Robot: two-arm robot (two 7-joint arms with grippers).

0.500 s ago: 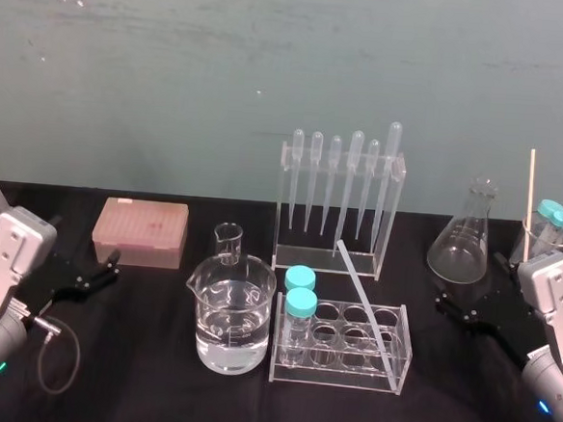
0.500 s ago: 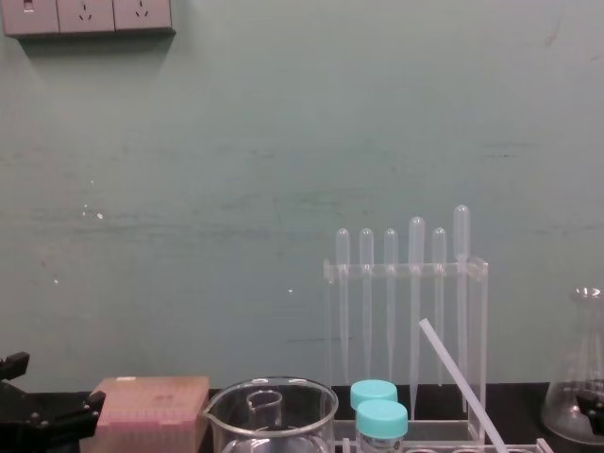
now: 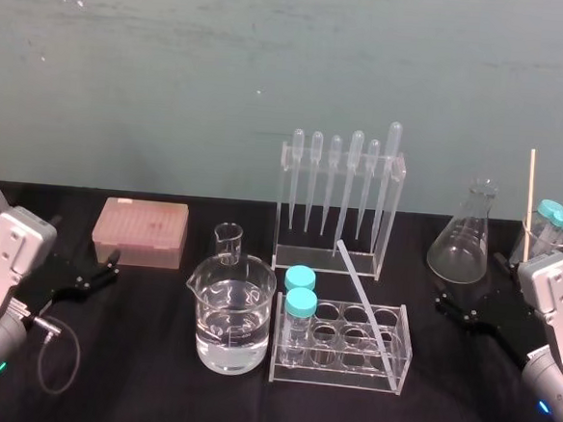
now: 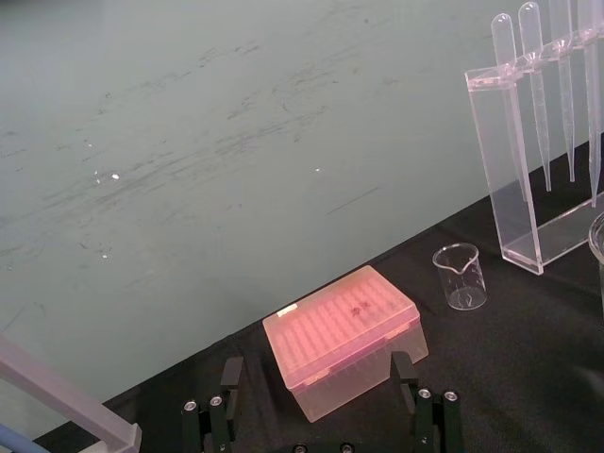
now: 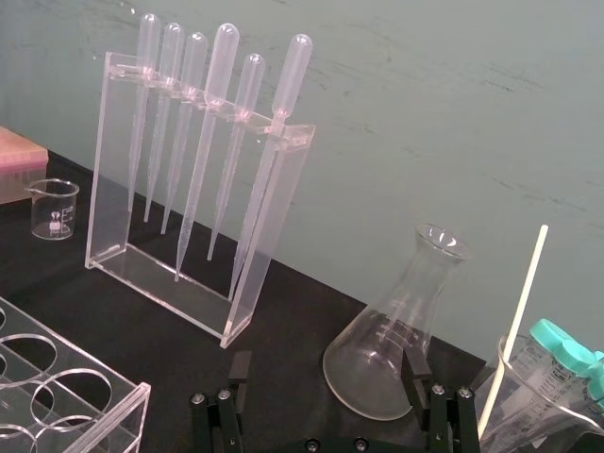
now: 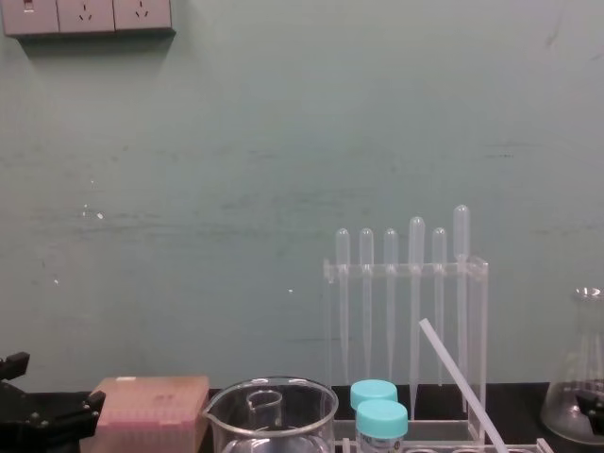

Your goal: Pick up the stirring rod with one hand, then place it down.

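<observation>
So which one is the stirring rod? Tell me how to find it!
Look at the middle of the black table for the clear test tube rack with round holes. A long, thin, whitish stirring rod leans slanted across it, its top toward the pipette stand behind. Unlike the pipettes, it has no bulb and is equally thick all along.

Stirring rod (image 6: 460, 382) slanting before pipette rack (image 6: 406, 269), teal-capped vials (image 6: 381, 415), beaker (image 6: 302, 415), pink box (image 6: 151, 411), perhaps the left claw (image 6: 52, 408) lower left.

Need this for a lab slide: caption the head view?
Stirring rod leaning in the test tube rack, untouched; left hand and right hand open, low at either side.
</observation>
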